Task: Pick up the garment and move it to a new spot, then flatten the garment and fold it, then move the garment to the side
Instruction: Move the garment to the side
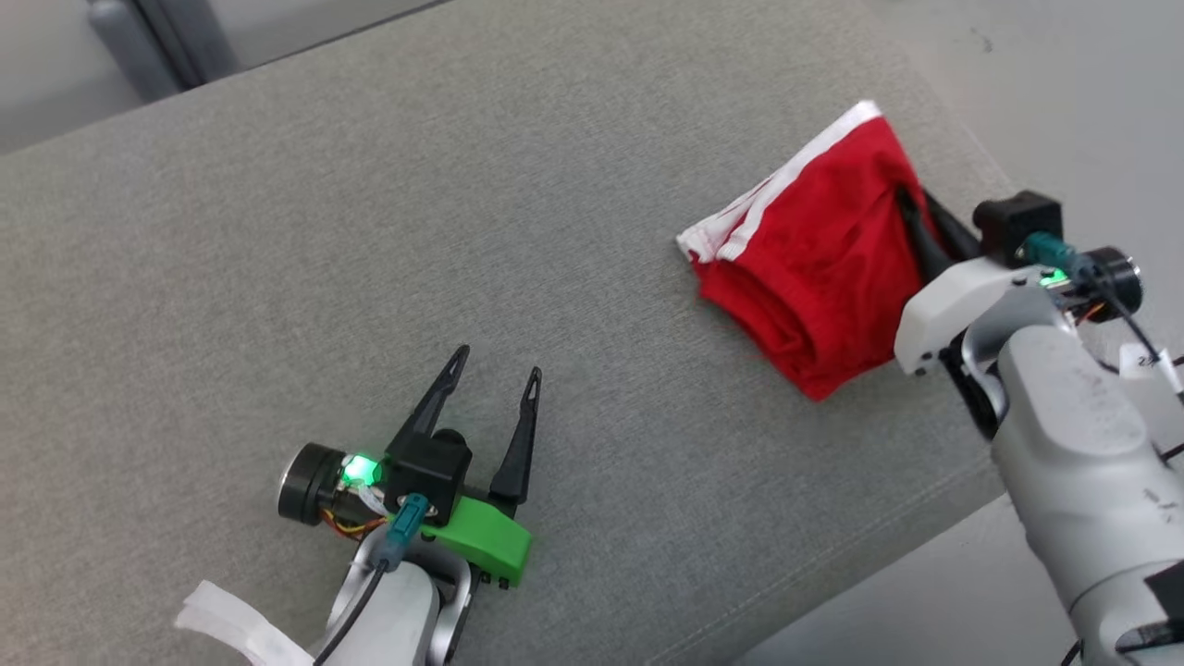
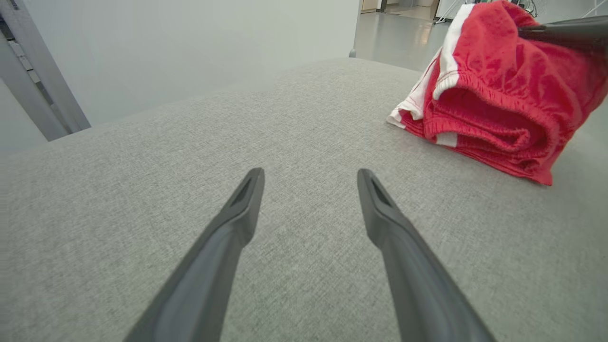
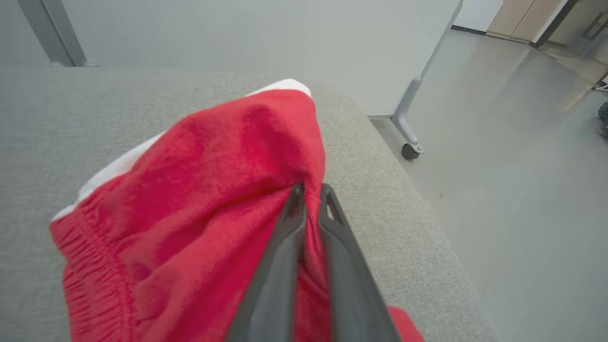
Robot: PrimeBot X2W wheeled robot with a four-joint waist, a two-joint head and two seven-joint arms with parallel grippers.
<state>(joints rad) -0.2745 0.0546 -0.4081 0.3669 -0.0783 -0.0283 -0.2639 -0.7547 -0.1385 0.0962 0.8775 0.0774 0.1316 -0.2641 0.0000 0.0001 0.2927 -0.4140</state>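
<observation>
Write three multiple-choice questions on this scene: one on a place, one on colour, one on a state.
1. Where on the grey surface is the garment?
A. its middle
B. its right side
C. its left side
2. What colours has the garment?
A. red and white
B. blue and yellow
C. all black
3. How are the left gripper and right gripper?
A. both open
B. left shut, right open
C. left open and empty, right shut on the garment
Key: B, it lies by the right edge; A, red cloth, white trim; C, the left one gapes over bare surface, the right one pinches red cloth.
</observation>
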